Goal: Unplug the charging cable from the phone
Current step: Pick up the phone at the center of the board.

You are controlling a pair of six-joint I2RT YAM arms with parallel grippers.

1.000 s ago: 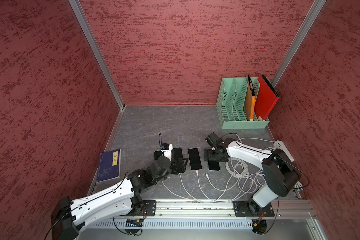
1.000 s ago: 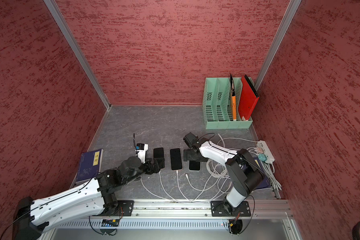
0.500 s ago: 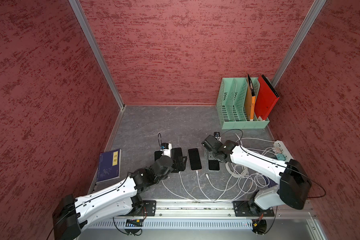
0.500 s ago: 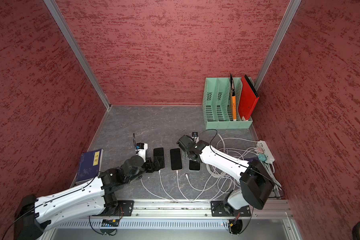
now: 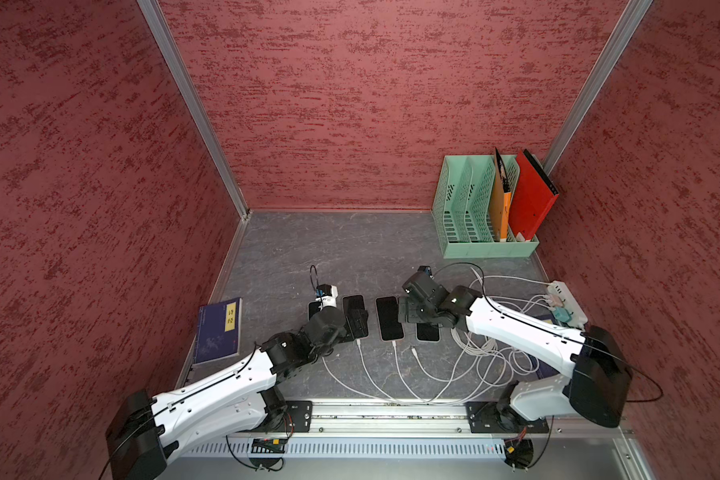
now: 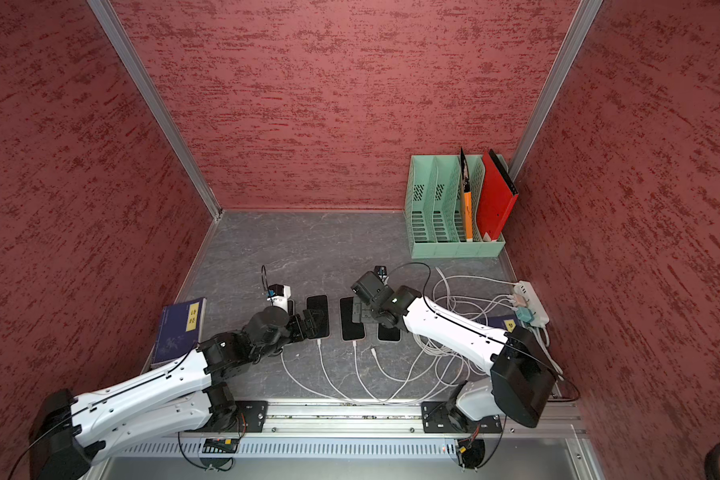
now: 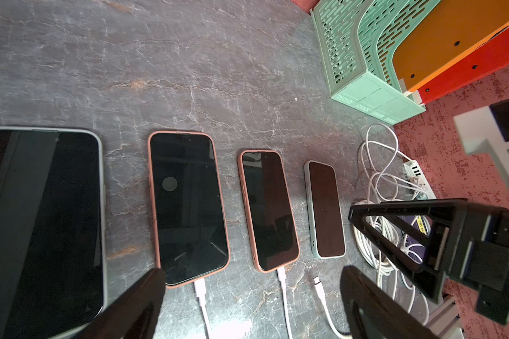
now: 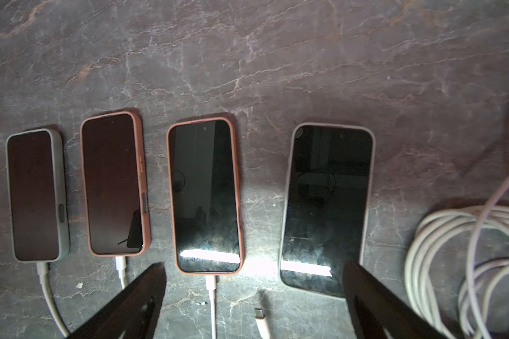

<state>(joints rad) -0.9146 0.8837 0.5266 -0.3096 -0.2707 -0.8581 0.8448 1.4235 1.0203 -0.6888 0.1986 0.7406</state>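
Right wrist view | right gripper (image 8: 254,267) is spread wide, empty | white cable plug (image 8: 259,314) is seen apart from pale-cased dark-screened phone (image 8: 326,205) | left gripper (image 7: 252,273) is spread wide too

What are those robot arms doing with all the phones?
They are unplugging phone chargers. One phone is already free; its cable end lies loose on the table. The other three phones are plugged in. The left pincer and right pincer hover open above the row, holding nothing.
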